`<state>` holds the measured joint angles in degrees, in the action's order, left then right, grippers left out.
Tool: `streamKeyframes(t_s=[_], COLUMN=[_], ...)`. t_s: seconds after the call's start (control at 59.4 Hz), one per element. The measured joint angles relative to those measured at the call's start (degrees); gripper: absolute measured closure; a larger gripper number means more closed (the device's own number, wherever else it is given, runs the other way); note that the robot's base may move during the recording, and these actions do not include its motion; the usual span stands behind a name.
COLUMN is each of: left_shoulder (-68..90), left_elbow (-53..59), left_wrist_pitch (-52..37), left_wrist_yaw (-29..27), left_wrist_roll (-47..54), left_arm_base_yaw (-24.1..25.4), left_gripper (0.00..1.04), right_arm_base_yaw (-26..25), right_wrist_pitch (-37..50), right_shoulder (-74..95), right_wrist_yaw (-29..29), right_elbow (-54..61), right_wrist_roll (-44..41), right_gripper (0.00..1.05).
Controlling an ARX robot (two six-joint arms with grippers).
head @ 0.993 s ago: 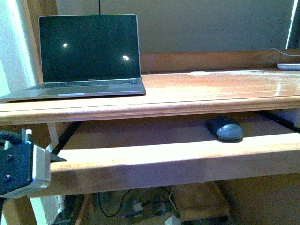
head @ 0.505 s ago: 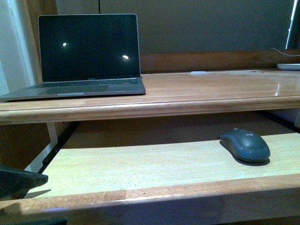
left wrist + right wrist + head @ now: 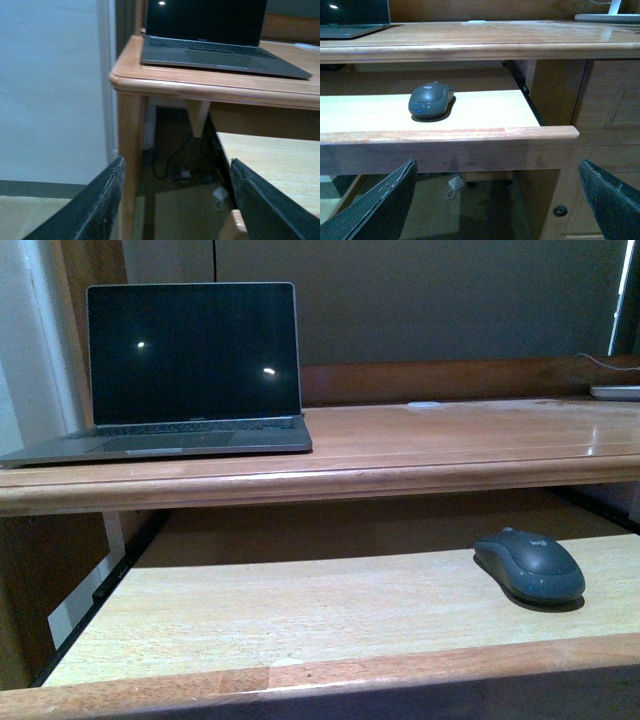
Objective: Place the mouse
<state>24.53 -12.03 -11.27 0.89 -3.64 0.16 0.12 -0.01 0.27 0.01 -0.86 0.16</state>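
Observation:
The dark grey mouse [image 3: 530,566] lies on the pulled-out light wood tray [image 3: 280,610] under the desk top, toward its right side. It also shows in the right wrist view [image 3: 431,99], resting on the tray beyond the tray's front rail. My right gripper [image 3: 502,200] is open and empty, below and in front of that rail. My left gripper [image 3: 175,200] is open and empty, low at the desk's left corner, beside the leg. Neither gripper shows in the front view.
An open laptop [image 3: 190,370] with a dark screen stands on the desk top [image 3: 450,440] at the left. A flat white device [image 3: 615,392] lies at the far right. Cables and a white plug [image 3: 454,185] lie on the floor under the desk. A drawer cabinet [image 3: 605,125] stands right of the tray.
The tray has slid out toward me, bringing the mouse into the open. My left gripper has dropped out of the front view at the lower left.

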Motion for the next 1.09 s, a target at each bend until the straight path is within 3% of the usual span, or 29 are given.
streamKeyframes(t_s=[0.118, 0.252, 0.353, 0.454, 0.673, 0.825, 0.909, 1.094], left_shoulder=[-3.7, -5.9, -7.7, -9.2, -12.0, -13.8, -19.3, -24.0], left_elbow=[2.6, 4.6, 5.9, 7.0, 8.6, 9.2, 9.5, 11.5], left_wrist_pitch=[0.0, 0.0, 0.5, 0.9, 2.1, 3.3, 10.1, 11.1], left_wrist_yaw=[-0.7, -0.7, -0.8, -0.8, -0.9, -0.9, -0.9, -0.9], left_wrist_roll=[1.9, 2.6, 2.7, 3.0, 3.0, 3.0, 3.0, 3.0], left_arm_base_yaw=[0.0, 0.0, 0.0, 0.0, -0.1, -0.1, -0.1, -0.1], left_gripper=[0.63, 0.84, 1.02, 1.02, 1.02, 1.02, 1.02, 1.02], right_arm_base_yaw=[0.7, 3.6, 8.4, 12.9, 19.2, 19.8, 19.5, 19.1], right_wrist_pitch=[1.4, 19.7, 35.3, 38.0, 30.8, 26.4, 23.3, 17.1], right_shoulder=[1.9, 18.8, 37.4, 51.5, 73.9, 80.0, 81.2, 82.5], right_wrist_yaw=[1.7, 5.1, 8.4, 10.0, 12.6, 16.8, 19.1, 20.5], right_elbow=[-0.3, -5.7, -15.7, -24.5, -37.4, -42.6, -43.9, -44.1], right_wrist_roll=[3.0, 2.9, 0.1, -1.2, -2.1, -3.1, -3.0, -2.8], right_gripper=[0.07, 0.07, 0.07, 0.07, 0.07, 0.07, 0.07, 0.07])
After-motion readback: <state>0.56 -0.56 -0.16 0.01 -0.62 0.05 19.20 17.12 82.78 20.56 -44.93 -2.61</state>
